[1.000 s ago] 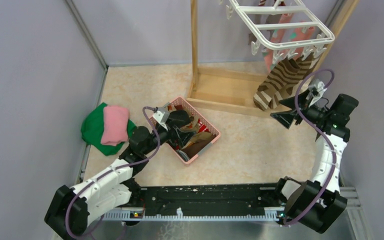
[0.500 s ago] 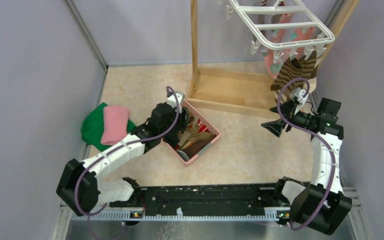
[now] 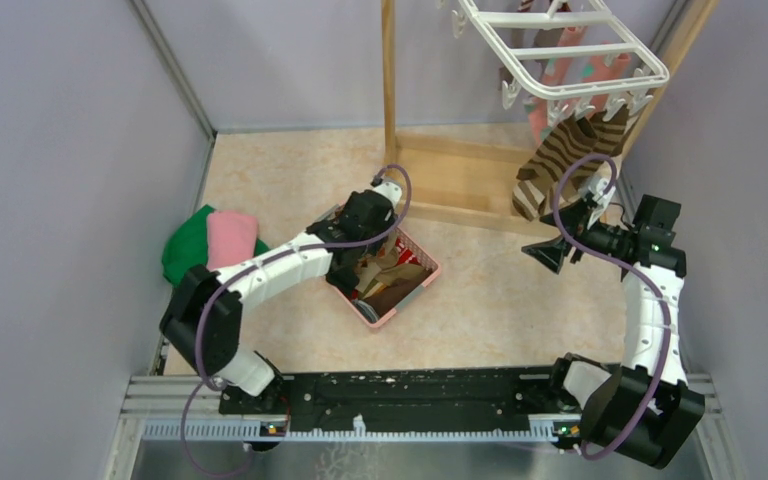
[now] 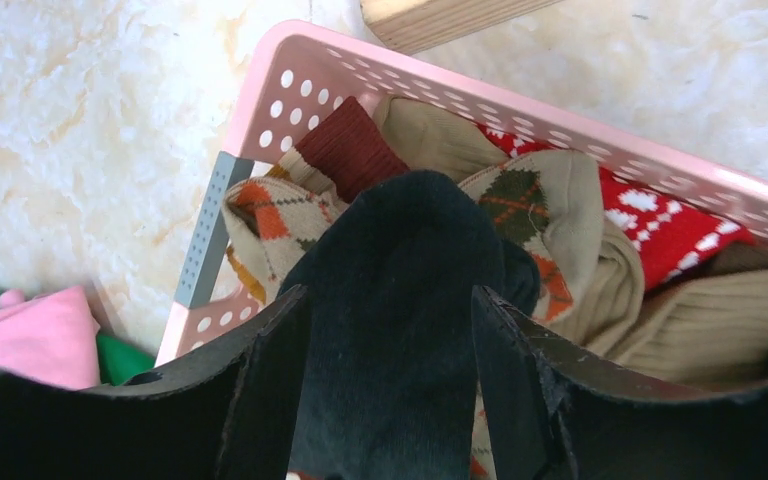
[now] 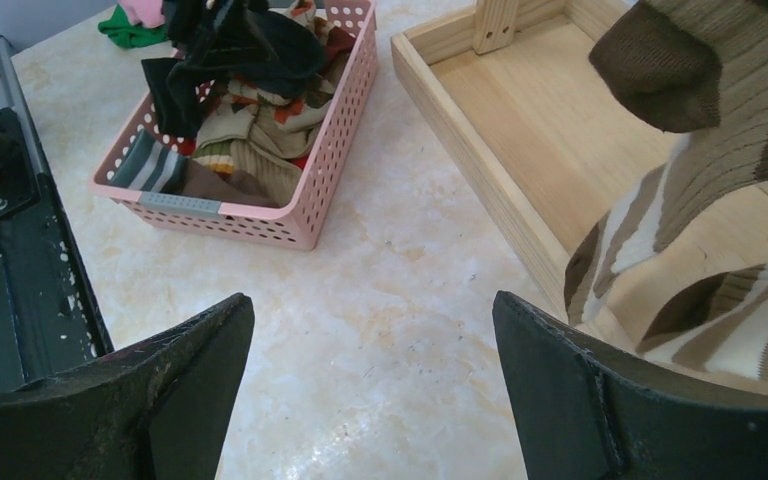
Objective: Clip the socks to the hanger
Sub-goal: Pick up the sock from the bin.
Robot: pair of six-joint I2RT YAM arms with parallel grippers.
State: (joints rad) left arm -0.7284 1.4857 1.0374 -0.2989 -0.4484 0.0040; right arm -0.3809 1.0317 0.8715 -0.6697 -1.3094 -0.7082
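Marbled cream tabletop [image 3: 500, 300], glossy, boxed in by flat lilac walls [image 3: 60, 150]. Pale wooden stand [image 3: 389, 90] at the back with a shallow tray base; the hanger [image 3: 560, 50], a white plastic grid frame, hangs from it at top right with small white clips [image 3: 580, 105] along its lower edge. Brown and cream striped socks [image 3: 555, 165], ribbed knit, are clipped at the hanger's near edge and dangle over the tray. Pink basket [image 4: 560, 125], perforated plastic, rectangular, sits mid-table just in front of the stand, with a grey tab [image 4: 205, 235] on one rim. Inside is a heap of socks: argyle sock [image 4: 280, 215] in tan with orange and green diamonds, red sock [image 4: 660, 220] with white snowflake pattern, ribbed beige sock [image 4: 720, 310]. Left gripper [image 4: 388, 300] is over the basket, its black fingers pressed against both sides of a fuzzy black sock [image 4: 400, 240], which fills the gap; in the right wrist view the sock drapes from the fingers above the heap. Right gripper [image 5: 372, 305] hangs well right of the basket, near the striped socks, fingers spread wide with nothing between them. Folded pink cloth [image 3: 230, 240] lies on a crumpled green cloth [image 3: 185, 250] at the left wall.
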